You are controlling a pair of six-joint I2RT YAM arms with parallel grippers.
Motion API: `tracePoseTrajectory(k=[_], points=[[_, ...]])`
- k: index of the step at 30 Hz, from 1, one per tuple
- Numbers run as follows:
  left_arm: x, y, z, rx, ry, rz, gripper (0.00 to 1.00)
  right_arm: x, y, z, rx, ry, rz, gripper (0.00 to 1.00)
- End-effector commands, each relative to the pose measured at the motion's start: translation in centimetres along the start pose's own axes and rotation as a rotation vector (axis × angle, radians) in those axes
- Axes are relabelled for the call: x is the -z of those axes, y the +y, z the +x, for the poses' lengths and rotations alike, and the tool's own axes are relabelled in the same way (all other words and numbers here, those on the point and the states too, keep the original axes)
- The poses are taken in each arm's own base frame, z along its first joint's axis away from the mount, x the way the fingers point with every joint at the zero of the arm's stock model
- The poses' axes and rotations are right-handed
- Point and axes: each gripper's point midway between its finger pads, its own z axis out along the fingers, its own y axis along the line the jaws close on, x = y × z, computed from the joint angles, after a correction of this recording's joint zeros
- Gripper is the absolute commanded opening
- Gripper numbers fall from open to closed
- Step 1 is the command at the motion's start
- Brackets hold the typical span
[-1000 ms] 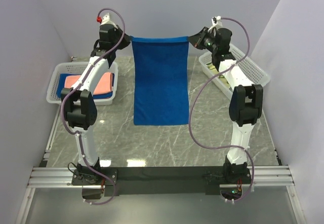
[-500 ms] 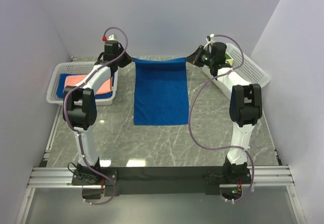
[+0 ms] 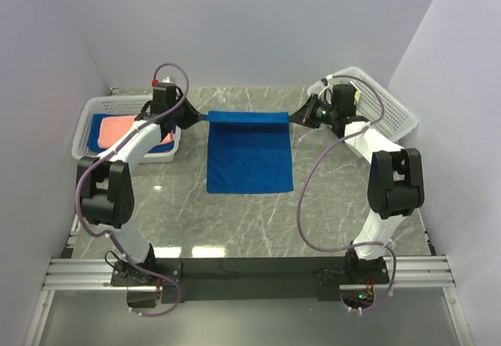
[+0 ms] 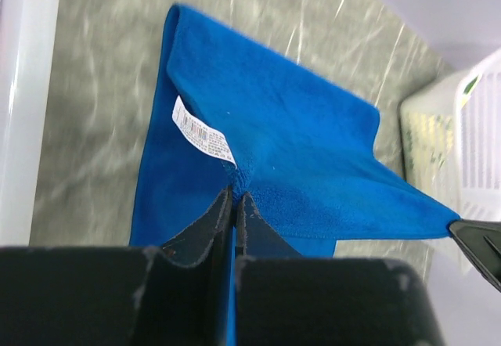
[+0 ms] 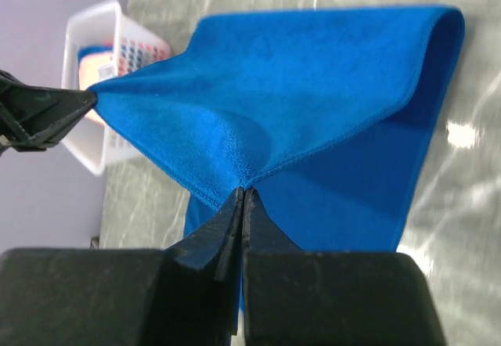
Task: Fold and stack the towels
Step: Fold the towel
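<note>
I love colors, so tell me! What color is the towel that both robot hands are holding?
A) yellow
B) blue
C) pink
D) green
B: the blue towel is pinched at its far corners by the left gripper and the right gripper.

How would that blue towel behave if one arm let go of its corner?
Probably floppy: the blue towel sags between its two pinched corners and drapes onto the table. Likely light, since slim fingers lift it by a corner alone. Its fuzzy pile should resist slipping.
</note>
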Motion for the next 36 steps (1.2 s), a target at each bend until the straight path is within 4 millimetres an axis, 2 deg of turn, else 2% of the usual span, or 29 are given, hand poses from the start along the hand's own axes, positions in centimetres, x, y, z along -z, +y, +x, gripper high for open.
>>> tracePoseTrajectory(k=[1, 2, 6, 11, 19, 25, 31, 36], points=[[2.3, -0.7, 0.9, 0.014, 0.006, 0.012, 0.01, 1.5, 0.6, 1.5, 0.032, 0.022, 0.02, 0.0], [2.5, -0.1, 1.7, 0.017, 0.017, -0.004, 0.01, 1.9, 0.8, 2.3, 0.038, 0.032, 0.032, 0.0], [4.1, 0.2, 2.7, 0.017, 0.019, -0.021, 0.01, 2.9, -0.4, 4.7, 0.037, 0.073, 0.099, 0.0], [5.1, 0.9, 5.0, 0.01, 0.051, -0.035, 0.01, 4.3, -1.2, 7.0, 0.043, 0.088, 0.148, 0.0], [6.5, 1.7, 6.9, 0.022, 0.064, -0.054, 0.01, 5.7, -0.9, 8.1, 0.052, 0.075, 0.17, 0.0], [7.7, 2.1, 7.8, 0.025, 0.055, -0.06, 0.01, 6.9, 0.1, 8.6, 0.062, 0.051, 0.167, 0.0], [8.6, 2.0, 8.6, 0.034, 0.047, -0.043, 0.01, 7.6, 1.2, 10.0, 0.054, 0.026, 0.151, 0.0], [9.0, 2.3, 9.6, 0.037, 0.045, -0.044, 0.01, 8.0, 0.4, 11.4, 0.041, 0.02, 0.172, 0.0]])
